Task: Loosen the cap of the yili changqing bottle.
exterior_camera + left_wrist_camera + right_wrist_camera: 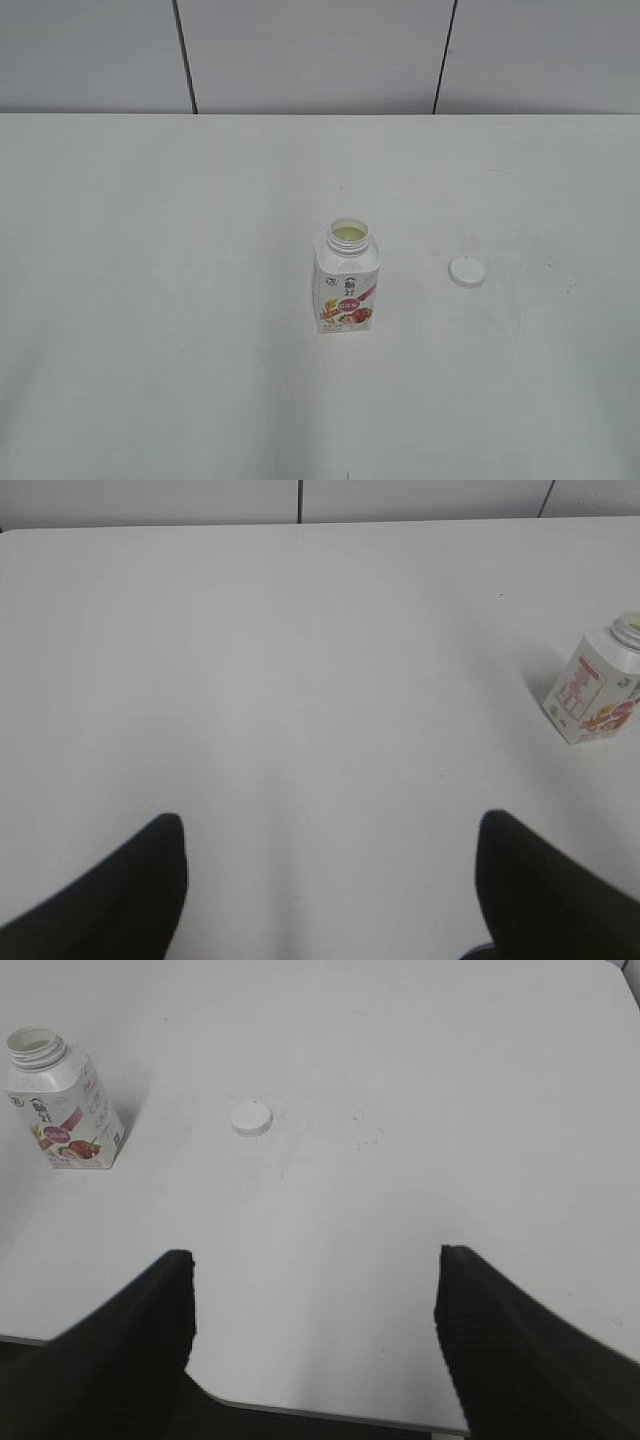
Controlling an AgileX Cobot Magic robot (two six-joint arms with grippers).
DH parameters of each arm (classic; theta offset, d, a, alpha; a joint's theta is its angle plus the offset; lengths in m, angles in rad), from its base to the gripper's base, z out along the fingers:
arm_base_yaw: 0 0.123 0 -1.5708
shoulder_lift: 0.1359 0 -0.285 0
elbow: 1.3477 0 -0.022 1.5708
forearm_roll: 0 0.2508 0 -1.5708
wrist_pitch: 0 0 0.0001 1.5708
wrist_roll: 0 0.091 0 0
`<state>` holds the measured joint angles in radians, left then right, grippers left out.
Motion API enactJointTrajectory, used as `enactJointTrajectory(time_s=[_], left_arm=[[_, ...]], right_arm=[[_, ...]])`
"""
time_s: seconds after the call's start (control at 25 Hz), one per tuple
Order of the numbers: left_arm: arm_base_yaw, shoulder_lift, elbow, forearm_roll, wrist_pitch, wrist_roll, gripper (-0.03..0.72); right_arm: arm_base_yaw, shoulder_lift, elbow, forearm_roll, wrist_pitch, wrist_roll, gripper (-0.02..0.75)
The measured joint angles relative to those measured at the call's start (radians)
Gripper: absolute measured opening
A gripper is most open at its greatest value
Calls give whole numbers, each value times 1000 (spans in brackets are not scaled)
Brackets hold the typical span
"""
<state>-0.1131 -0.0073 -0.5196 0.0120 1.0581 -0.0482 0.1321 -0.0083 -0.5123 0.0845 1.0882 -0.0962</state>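
The yili changqing bottle (348,280) stood upright and uncapped mid-worktop (150,300), well in from every edge. The cap (467,271) lay apart toward the right edge. My left pincer (330,880) and right pincer (315,1330) gaped wide, empty.

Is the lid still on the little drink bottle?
No, it is off. The bottle stands upright with its neck open and pale liquid showing inside. The cap lies on the table to its right, apart from it.
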Motion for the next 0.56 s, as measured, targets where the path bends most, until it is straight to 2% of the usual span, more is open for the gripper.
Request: enactJointTrajectory(time_s=[0.56], left_arm=[[0, 0, 0, 1, 0, 0, 544]], right_arm=[[0, 0, 0, 0, 0, 2, 575]])
